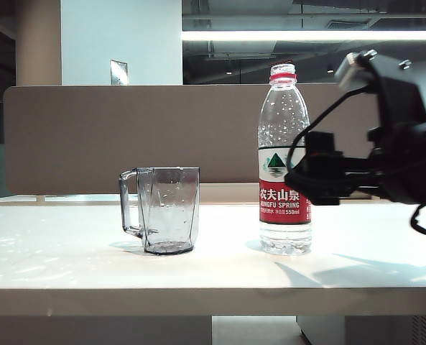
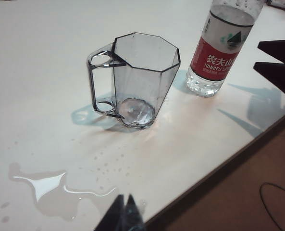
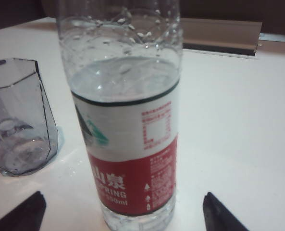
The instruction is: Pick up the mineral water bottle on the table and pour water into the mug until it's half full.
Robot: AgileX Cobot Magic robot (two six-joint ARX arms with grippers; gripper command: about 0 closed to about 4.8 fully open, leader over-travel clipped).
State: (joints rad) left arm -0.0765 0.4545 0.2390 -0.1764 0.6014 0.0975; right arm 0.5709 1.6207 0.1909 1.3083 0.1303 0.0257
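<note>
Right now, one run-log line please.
right claw: open, approaching mineral water bottle | left claw: shut, idle | mug: empty | table: spill

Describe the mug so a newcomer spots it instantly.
On the wide off-white table, look left of the tall clear plastic bottle with the red-and-white label. The clear grey-tinted faceted plastic mug stands upright there, apart from it. Unlike the bottle, it is short, open-topped, unlabelled, with a squared handle.

The exterior camera faces the off-white worktop (image 1: 54,251) low and level, while both wrist cameras look down closer, all sharing the clear red-labelled plastic bottle (image 1: 284,165).
</note>
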